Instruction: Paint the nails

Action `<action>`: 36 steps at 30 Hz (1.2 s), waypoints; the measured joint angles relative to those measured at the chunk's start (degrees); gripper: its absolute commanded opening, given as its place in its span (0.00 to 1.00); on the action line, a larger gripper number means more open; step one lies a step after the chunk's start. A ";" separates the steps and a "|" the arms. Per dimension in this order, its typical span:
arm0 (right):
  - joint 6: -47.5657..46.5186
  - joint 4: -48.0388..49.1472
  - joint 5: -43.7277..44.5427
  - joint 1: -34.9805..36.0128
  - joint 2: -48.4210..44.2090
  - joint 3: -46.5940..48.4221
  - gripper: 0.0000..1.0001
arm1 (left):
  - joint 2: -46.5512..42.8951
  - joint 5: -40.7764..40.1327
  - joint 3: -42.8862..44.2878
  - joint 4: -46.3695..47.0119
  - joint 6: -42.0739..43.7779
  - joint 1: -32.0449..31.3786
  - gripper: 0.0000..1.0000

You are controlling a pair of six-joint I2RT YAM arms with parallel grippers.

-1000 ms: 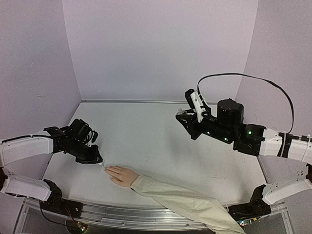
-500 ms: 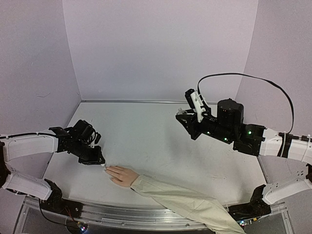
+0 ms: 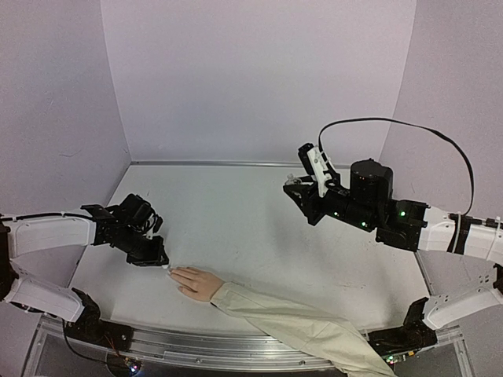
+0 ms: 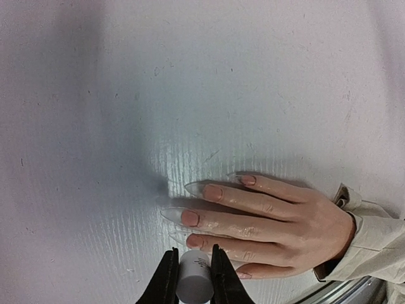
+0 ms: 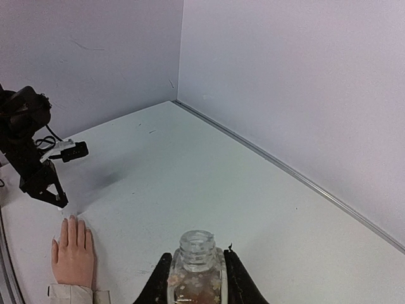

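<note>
A: Top view, what's the room like?
B: White table [image 3: 259, 228], lilac walls [image 3: 259, 78] on 3 sides, metal rail [image 3: 236, 345] at near edge. Fake hand [image 3: 196, 281] lies flat at front-left, w/ sleeve [image 3: 299, 326] trailing right.
A: Left wrist?
B: L gripper [image 4: 193, 256] clamped on white cap [image 4: 193, 282], right by the fingertips. Nails [image 4: 190, 218] long, pink at base, resting on ribbed, scuffed surface.
A: Right wrist?
B: R gripper [image 5: 197, 256] squeezes open glass bottle [image 5: 197, 272], held up, well apart from hand.

Left tool [image 3: 159, 261] edged closer to nails [image 4: 190, 218].
</note>
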 measured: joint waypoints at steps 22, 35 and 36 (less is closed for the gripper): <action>0.00 0.00 -0.02 0.00 0.00 0.00 0.00 | 0.79 -1.66 0.00 0.04 0.00 0.00 0.00; 0.17 0.00 -0.20 0.00 0.00 0.00 0.00 | 1.84 -1.68 0.00 1.01 0.02 0.00 0.00; 0.17 0.00 -0.20 0.00 0.00 0.00 0.00 | 1.88 -1.68 0.00 1.01 0.02 0.00 0.00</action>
